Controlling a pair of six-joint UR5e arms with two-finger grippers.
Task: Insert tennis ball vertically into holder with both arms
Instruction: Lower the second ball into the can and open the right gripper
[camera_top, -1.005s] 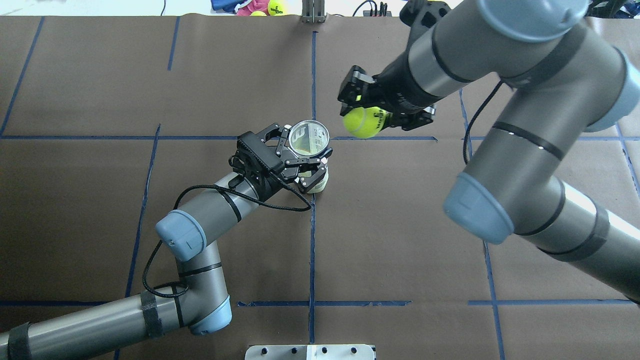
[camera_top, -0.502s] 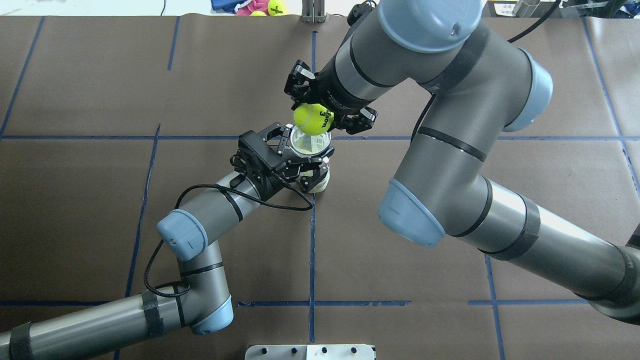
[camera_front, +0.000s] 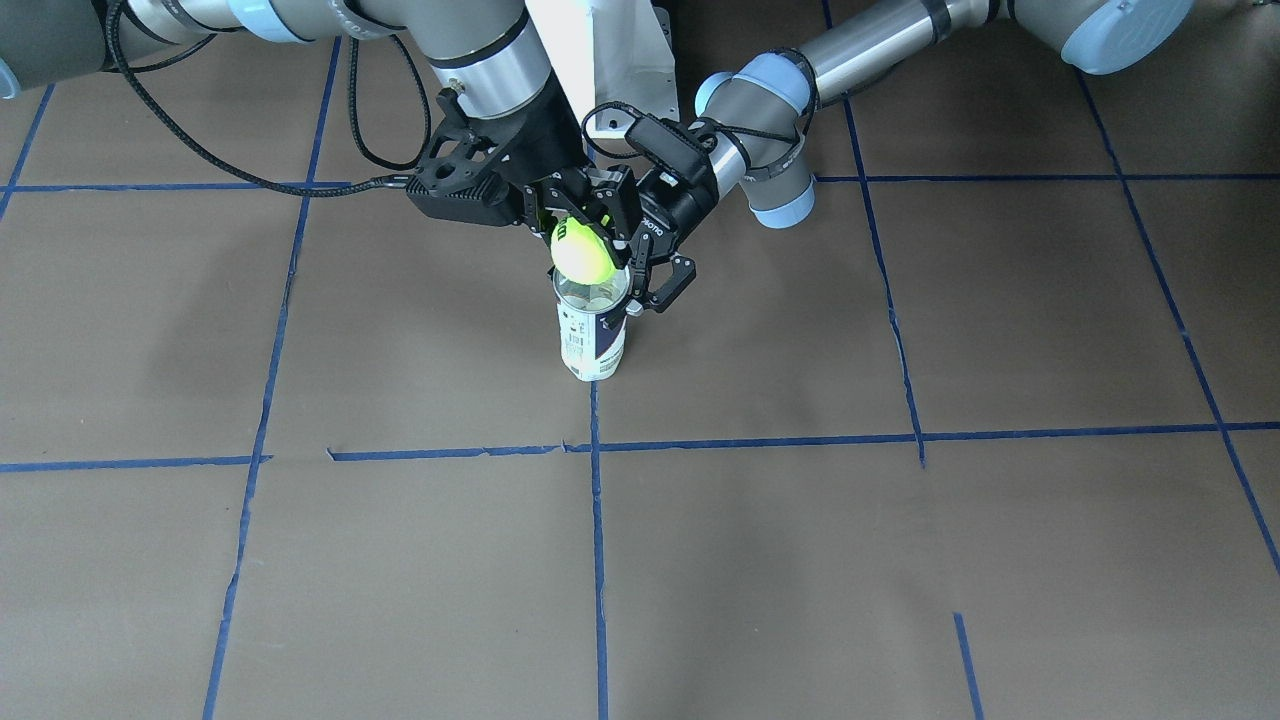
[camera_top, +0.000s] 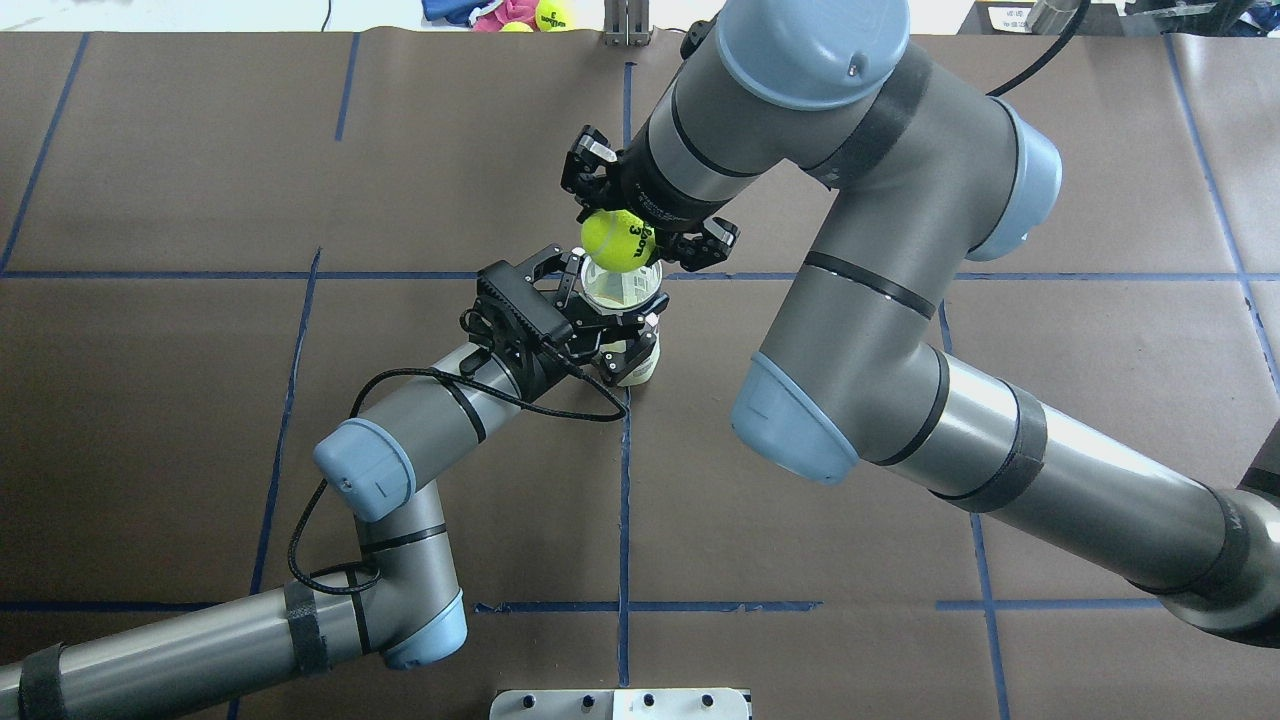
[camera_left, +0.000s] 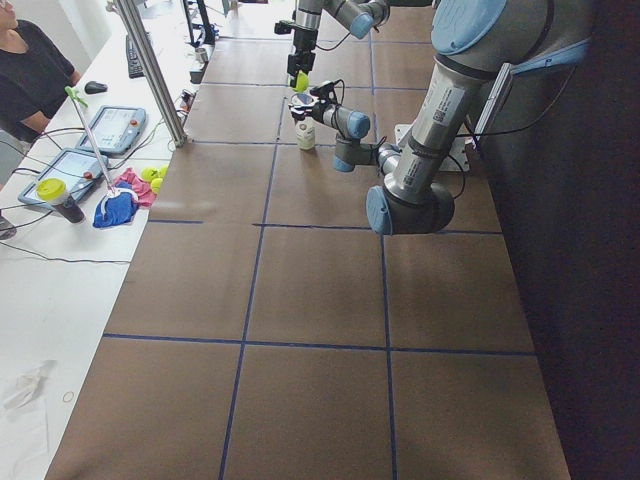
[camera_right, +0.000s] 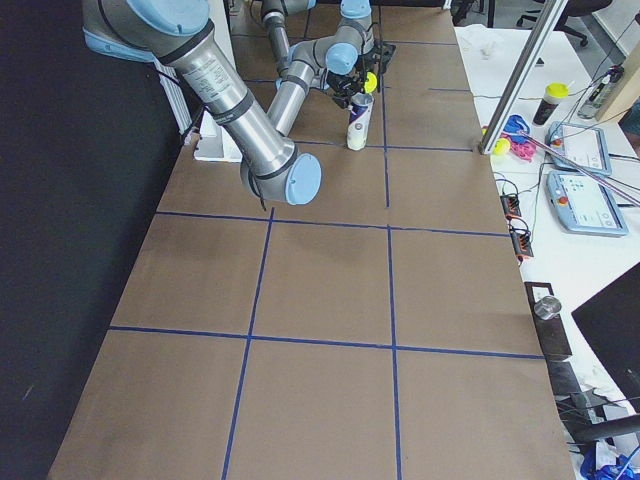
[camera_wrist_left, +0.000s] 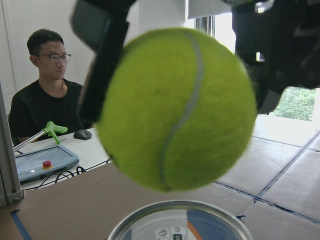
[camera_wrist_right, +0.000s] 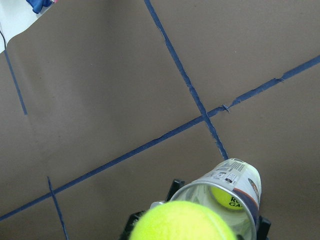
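Observation:
The tennis ball (camera_top: 617, 242) is yellow-green with dark lettering. My right gripper (camera_top: 612, 225) is shut on it and holds it just above the holder's open mouth, over its far rim. The ball fills the left wrist view (camera_wrist_left: 177, 107) and shows in the front view (camera_front: 582, 252). The holder (camera_front: 592, 340) is a clear can with a navy and white label, standing upright on the table. My left gripper (camera_top: 600, 318) is open around its upper part. Another ball (camera_wrist_right: 227, 196) lies inside the holder (camera_wrist_right: 240, 177).
Brown paper with blue tape lines covers the table (camera_top: 800, 500). Spare balls (camera_top: 552, 14) and a pink cloth (camera_top: 495, 18) lie beyond the far edge. An operator (camera_wrist_left: 47, 95) sits there beside a metal post (camera_left: 150, 70). A white base plate (camera_top: 620, 703) is at the near edge.
My right arm has swung left with the ball, from right of the holder to just above its mouth. My left gripper and the holder have stayed put.

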